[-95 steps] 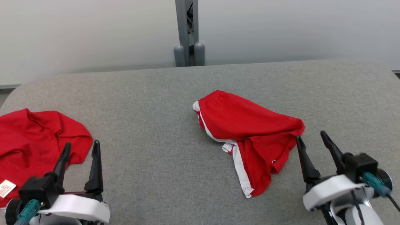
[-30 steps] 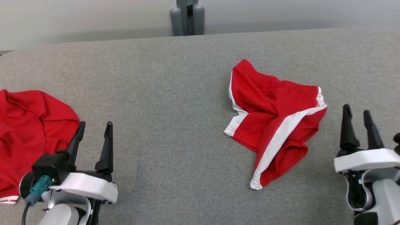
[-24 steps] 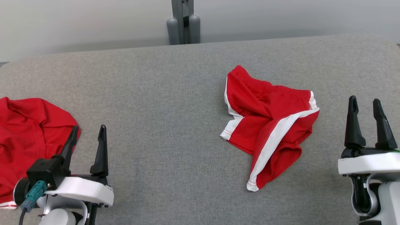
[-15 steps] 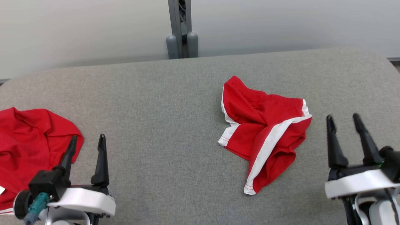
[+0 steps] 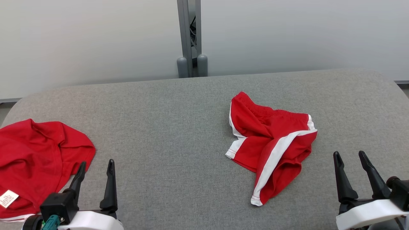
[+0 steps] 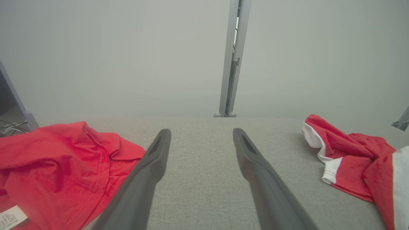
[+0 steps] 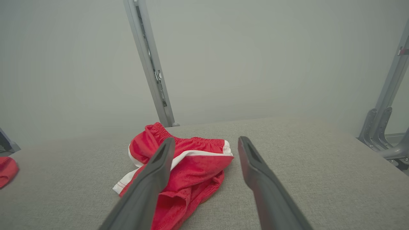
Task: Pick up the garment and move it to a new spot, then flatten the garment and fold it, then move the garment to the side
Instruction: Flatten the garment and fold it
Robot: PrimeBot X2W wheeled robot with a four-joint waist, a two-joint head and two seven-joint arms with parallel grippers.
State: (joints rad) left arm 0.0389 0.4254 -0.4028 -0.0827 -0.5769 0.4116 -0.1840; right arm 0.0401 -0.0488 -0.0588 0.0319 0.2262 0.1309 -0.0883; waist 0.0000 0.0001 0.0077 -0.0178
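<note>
The garment, a pair of red shorts [image 5: 271, 143] with white side stripes, lies crumpled right of the middle of the grey padded table [image 5: 159, 127]. Its waistband points to the far side. My right gripper [image 5: 349, 154] stands open at the near right, apart from the shorts, with nothing between its fingers. In the right wrist view the shorts [image 7: 191, 166] lie just beyond and left of the open right gripper [image 7: 207, 140]. My left gripper [image 5: 97, 163] is open and empty at the near left. From the left wrist, the left gripper [image 6: 201, 131] points over bare table, the shorts [image 6: 351, 153] far to its right.
A second red garment, a shirt [image 5: 38, 153] with a white label, lies bunched at the table's left edge, right beside my left gripper; it shows as the red shirt [image 6: 57, 163] in the left wrist view. A grey post [image 5: 191, 38] and a pale wall stand behind the table.
Three seconds ago my right gripper was at the shorts' right edge; the shorts now lie turned over, stripe up, and the gripper has drawn back. The head camera has tilted up since.
</note>
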